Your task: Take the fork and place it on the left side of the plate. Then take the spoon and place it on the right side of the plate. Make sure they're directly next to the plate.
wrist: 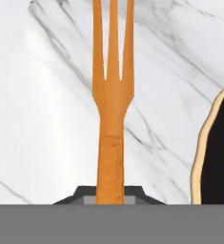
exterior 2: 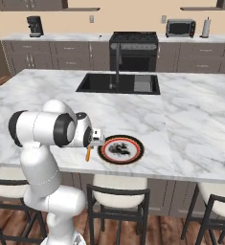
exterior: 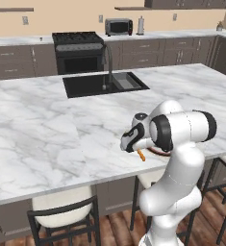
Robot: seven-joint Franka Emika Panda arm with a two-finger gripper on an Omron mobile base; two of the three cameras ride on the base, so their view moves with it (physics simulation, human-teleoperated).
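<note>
Fingers are pinching the fork by its handle, holding it just left of the plate over the marble surface. Fork-placing step is in hand; next move likely calls for lowering it beside the rim and letting go.

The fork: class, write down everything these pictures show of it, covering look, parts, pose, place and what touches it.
The fork is slim and orange, matt like plastic or wood, with three tines and a long straight handle. The gripper is shut on the handle, and the tines point away from the hand over the marble counter. It sits just left of the plate, close to the rim. Whether it rests on the counter or hangs just above it, I cannot tell.
</note>
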